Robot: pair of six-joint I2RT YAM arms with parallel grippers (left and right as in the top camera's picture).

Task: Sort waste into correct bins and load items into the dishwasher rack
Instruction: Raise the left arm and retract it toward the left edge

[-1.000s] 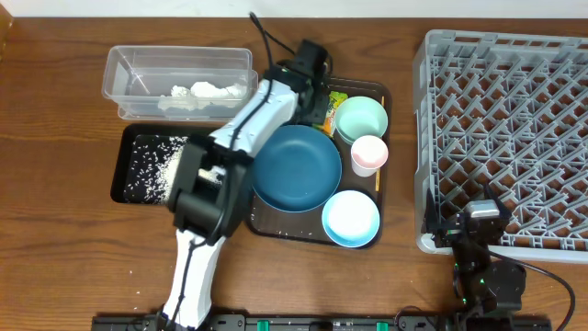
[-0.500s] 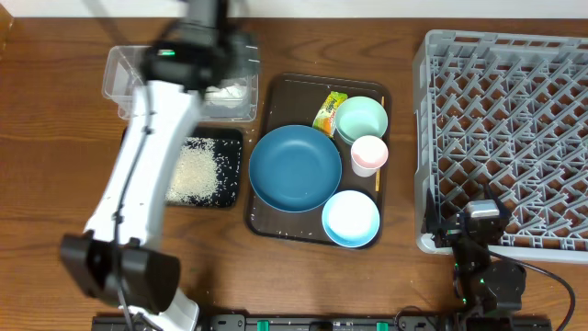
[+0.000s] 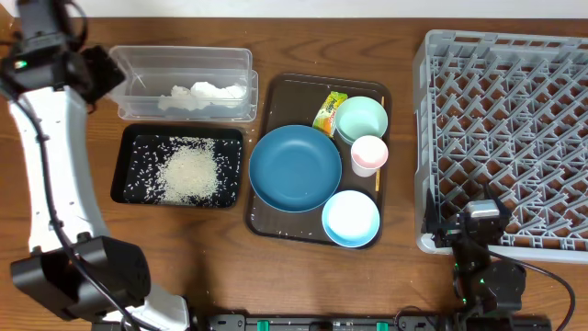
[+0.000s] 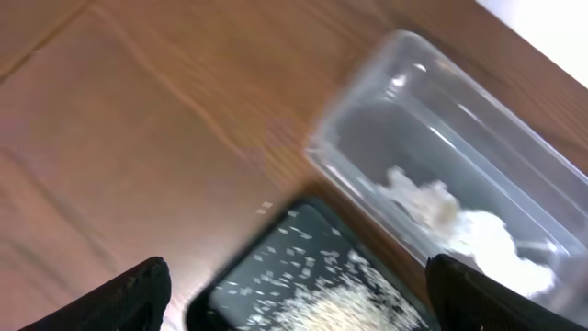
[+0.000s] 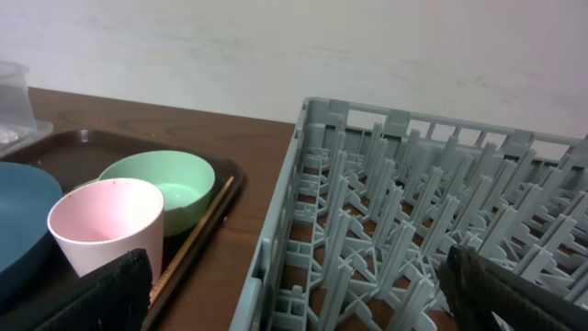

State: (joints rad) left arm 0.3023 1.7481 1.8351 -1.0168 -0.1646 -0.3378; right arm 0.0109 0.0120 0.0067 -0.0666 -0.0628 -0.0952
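Observation:
The rice heap lies in the black tray. The crumpled tissue lies in the clear tub. The yellow-green wrapper lies on the brown serving tray with the dark blue plate, mint bowl, pink cup, light blue bowl and wooden stick. My left gripper is open and empty, left of the tub; its view shows the tub, the tissue and the rice. My right gripper is open and empty at the front left corner of the dishwasher rack.
The right wrist view shows the pink cup, mint bowl, stick and rack between my open right fingers. Bare wood lies between the serving tray and the rack. Loose rice grains dot the black tray.
My left arm has swung from above the serving tray, over the tub, to the far left of the table. The black tray and rice heap are uncovered. The right arm has not moved.

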